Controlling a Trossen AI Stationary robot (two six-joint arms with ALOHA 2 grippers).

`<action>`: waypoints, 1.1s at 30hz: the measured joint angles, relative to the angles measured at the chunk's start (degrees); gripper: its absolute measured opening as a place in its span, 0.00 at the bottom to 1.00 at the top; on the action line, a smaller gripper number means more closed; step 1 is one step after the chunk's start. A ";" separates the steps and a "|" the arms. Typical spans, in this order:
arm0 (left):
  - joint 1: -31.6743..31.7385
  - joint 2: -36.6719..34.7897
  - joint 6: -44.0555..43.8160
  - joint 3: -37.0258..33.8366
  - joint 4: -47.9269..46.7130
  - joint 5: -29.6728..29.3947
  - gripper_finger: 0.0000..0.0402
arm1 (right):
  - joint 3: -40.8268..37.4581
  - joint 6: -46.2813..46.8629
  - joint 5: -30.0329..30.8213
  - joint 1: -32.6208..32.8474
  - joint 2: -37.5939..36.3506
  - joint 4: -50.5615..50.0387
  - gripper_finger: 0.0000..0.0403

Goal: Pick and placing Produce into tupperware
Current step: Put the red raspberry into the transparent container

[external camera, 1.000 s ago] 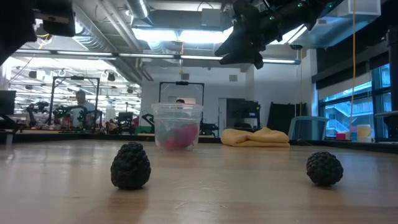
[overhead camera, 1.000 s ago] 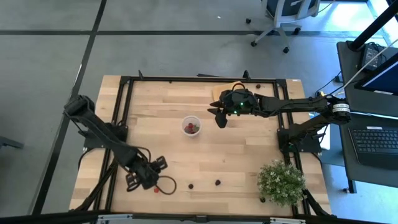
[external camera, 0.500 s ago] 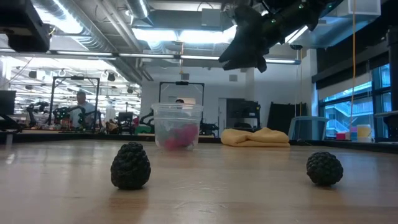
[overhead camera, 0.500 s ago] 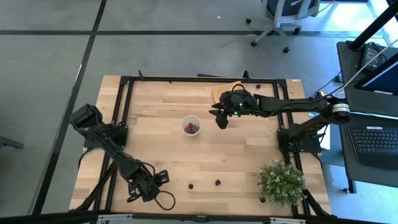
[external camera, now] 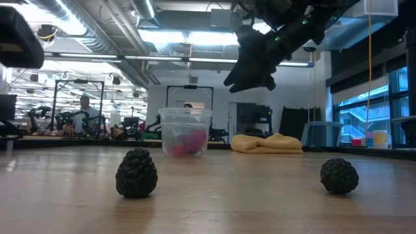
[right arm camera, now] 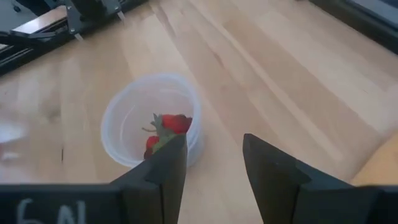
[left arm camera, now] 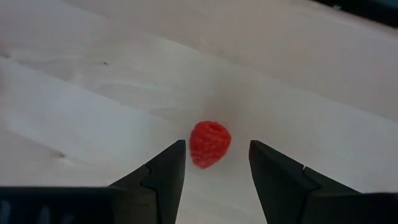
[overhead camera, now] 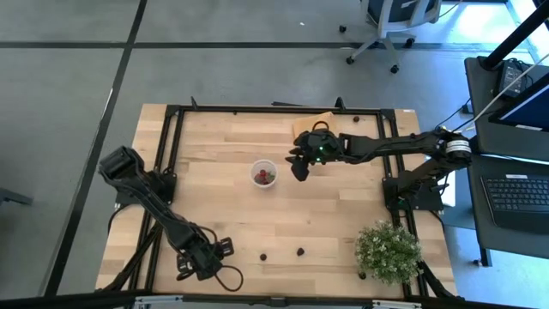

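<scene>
A small red berry (left arm camera: 209, 143) lies on the wood near the table's near left corner. My left gripper (left arm camera: 214, 148) points down over it, open, one finger on each side of the berry and apart from it. In the high view the left gripper (overhead camera: 202, 262) hides the berry. The translucent tupperware cup (overhead camera: 264, 175) stands mid-table with red strawberry pieces (right arm camera: 171, 124) inside. My right gripper (overhead camera: 298, 168) hangs open and empty above the table, just right of the cup (right arm camera: 151, 121). Two dark berries (overhead camera: 263, 255) (overhead camera: 300, 251) rest on the table near its front edge.
A bushy green plant (overhead camera: 388, 251) stands at the near right corner. An orange-yellow cloth (external camera: 266, 143) lies at the far side, under my right arm. The dark berries (external camera: 136, 173) (external camera: 338, 175) sit between my left gripper and the plant.
My left gripper has moved toward the table's near edge and down, ending astride the red berry, which the high view showed beside it a second ago. My right gripper has sunk a little and tipped toward the cup. No object has moved.
</scene>
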 joint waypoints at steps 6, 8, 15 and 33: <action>0.63 0.69 0.06 0.00 0.19 -0.24 0.42 | 0.00 -1.43 -0.02 0.01 0.13 5.09 0.40; 1.16 0.69 0.04 -0.16 0.36 -0.26 0.42 | 0.00 -2.35 -0.02 0.01 0.13 6.16 0.40; 2.29 0.69 0.00 -1.38 0.98 0.72 0.42 | 0.00 -2.48 -0.02 0.52 0.13 6.84 0.40; 2.61 2.51 -1.71 -1.42 4.81 1.33 0.42 | -7.73 -1.78 12.29 19.10 -20.04 3.60 0.40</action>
